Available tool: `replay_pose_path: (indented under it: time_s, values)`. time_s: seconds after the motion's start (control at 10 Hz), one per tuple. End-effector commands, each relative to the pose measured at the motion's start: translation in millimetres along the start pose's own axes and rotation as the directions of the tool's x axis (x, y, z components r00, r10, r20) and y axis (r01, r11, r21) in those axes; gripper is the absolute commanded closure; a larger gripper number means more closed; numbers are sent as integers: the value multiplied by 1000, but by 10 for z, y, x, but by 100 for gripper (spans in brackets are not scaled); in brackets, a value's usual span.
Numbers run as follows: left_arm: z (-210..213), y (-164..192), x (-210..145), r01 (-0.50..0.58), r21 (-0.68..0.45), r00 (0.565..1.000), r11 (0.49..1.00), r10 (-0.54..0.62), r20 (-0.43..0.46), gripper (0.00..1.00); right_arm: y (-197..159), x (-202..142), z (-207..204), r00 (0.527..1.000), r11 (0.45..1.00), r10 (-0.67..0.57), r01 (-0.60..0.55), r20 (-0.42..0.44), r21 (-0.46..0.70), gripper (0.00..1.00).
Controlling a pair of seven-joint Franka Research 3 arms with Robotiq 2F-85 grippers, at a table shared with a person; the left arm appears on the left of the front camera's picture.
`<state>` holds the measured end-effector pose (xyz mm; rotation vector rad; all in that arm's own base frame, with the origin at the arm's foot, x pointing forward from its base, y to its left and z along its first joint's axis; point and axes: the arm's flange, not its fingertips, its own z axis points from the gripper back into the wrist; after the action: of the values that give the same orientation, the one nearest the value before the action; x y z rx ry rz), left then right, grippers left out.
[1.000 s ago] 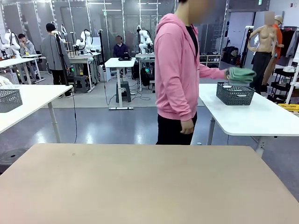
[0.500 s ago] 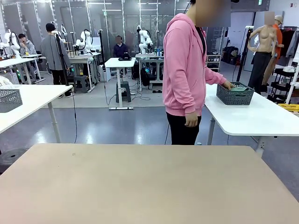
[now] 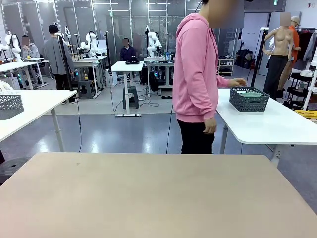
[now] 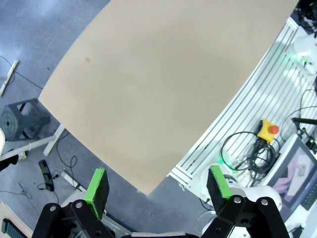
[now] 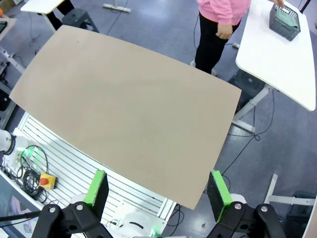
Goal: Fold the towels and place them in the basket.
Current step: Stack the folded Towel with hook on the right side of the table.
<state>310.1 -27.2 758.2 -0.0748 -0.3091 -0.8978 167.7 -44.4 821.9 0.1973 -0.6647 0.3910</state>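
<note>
Across the aisle, on the white side table [image 3: 267,126] in front of the person: dark grey lattice-sided plastic basket [image 3: 249,100], with folded green and pale towels [image 3: 251,93] lying inside, tops about level with the rim. Same basket seen small at the top corner of the right wrist view [image 5: 286,20], green cloth visible in it.

Person in pink hooded top [image 3: 196,69] standing side-on between the tan work table [image 3: 148,198] and the white one. Far hand [image 3: 237,82] just beside the basket's far rim, fingers loose, clamped on nothing as far as can be told at this size. Other hand [image 3: 210,125] hanging at the hip, empty.

Step in hand, judged: settling the stack in the basket, or just done with it. To do well: press towels flat and square to the walls, keep folds from springing open, leave no corner draped over the rim.

Left gripper [image 4: 158,191]: green pads set wide apart, nothing between, held high and looking down on the bare tan tabletop's edge. Right gripper [image 5: 158,191]: likewise spread wide and empty, high above the same table, well apart from basket and towels. Both arms parked, no part in the placing.
</note>
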Motion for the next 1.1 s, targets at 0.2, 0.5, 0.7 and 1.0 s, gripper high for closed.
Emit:
replay_pose_path:
  time_s: [0.2,0.5,0.7,1.0]
  values:
    - [7,-2,-3,0,-1,1000,1000,0,6,0,-8,-10,-22,1000,1000,-3,3,2,0,0]
    - [7,-2,-3,0,-1,1000,1000,0,6,0,-8,-10,-22,1000,1000,-3,3,2,0,0]
    - [7,-2,-3,0,-1,1000,1000,0,6,0,-8,-10,-22,1000,1000,-3,3,2,0,0]
    - [7,-2,-3,0,-1,1000,1000,0,6,0,-8,-10,-22,1000,1000,-3,3,2,0,0]
